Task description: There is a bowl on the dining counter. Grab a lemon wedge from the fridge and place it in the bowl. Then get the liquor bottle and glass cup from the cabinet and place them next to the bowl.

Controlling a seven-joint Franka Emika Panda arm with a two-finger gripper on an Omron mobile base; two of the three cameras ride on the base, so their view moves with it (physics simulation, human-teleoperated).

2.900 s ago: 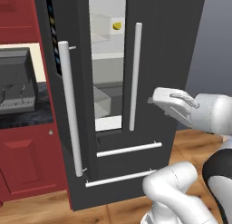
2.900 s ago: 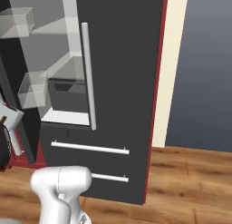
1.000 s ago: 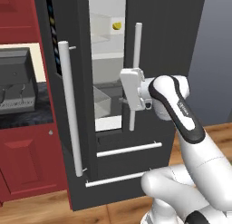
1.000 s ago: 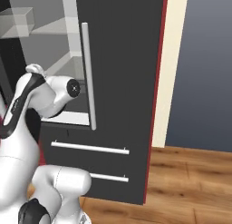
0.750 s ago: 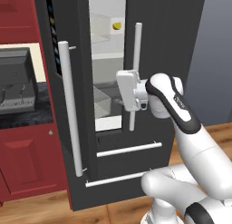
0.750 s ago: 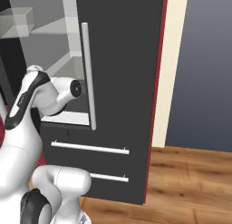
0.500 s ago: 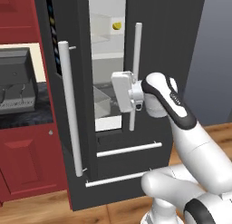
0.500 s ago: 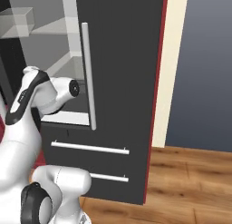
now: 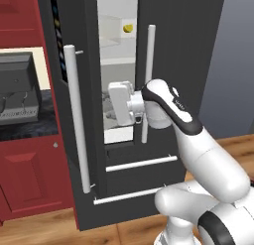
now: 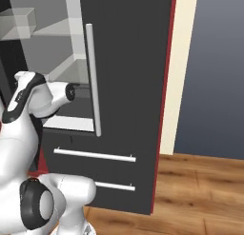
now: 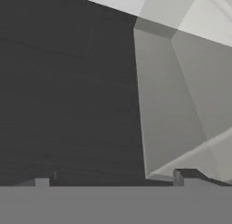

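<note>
Inside the gap between its two dark doors, the fridge (image 9: 178, 50) shows a pale lit interior, and that narrow opening is the frame for everything to come. Its right door carries a long pale bar handle (image 9: 148, 80) running upright, and the left door another, both standing close to the arm's path. Next in size, the white arm reaches forward from the base with its wrist level, so that the tool (image 9: 118, 104) sits at the mouth of the opening, about mid-height, just left of the right door's handle. From the hand view, the two dark tips stand wide apart with nothing between them, facing a dark wall and a clear bin (image 11: 181, 105).

Smallest of all, the lemon wedge (image 9: 128, 28) rests on an upper shelf, a bright yellow speck well above the tool and slightly to its right, further back in the compartment. The coming move, as I judge it, leaves that height difference as it is: the tool must stay about level and shift left within the gap, and push inward toward the bin.
</note>
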